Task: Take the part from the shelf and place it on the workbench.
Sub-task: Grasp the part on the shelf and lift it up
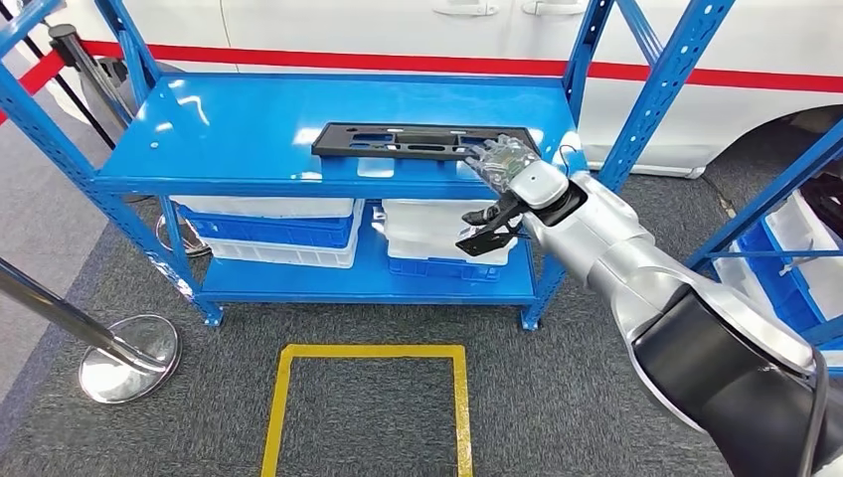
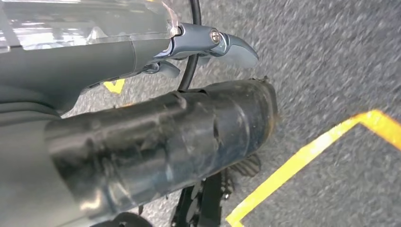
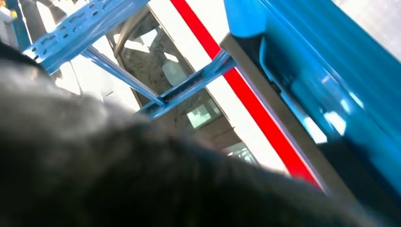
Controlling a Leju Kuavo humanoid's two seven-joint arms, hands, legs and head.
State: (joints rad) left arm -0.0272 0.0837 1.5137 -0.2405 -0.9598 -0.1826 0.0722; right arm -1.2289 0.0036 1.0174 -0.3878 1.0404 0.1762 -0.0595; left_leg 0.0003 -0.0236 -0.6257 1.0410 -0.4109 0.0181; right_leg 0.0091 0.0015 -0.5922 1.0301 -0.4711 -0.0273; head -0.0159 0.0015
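Note:
A flat black part point(image 1: 408, 141) with slots lies on the top board of the blue shelf point(image 1: 229, 129), towards its right front. My right hand point(image 1: 509, 161) reaches in from the right, its pale fingers laid over the part's right end. Its dark thumb hangs apart below the shelf's front edge, so nothing is clasped. In the right wrist view the hand is a dark blur point(image 3: 118, 175) close to the blue shelf point(image 3: 331, 71). My left hand point(image 2: 208, 42) hangs over the grey floor and holds nothing.
White and blue bins point(image 1: 278, 234) point(image 1: 437, 238) fill the lower shelf. A white car stands behind a red barrier belt. A chrome stanchion base point(image 1: 129, 358) is at the left and a yellow floor square point(image 1: 368, 350) in front. Another blue rack point(image 1: 785, 248) stands to the right.

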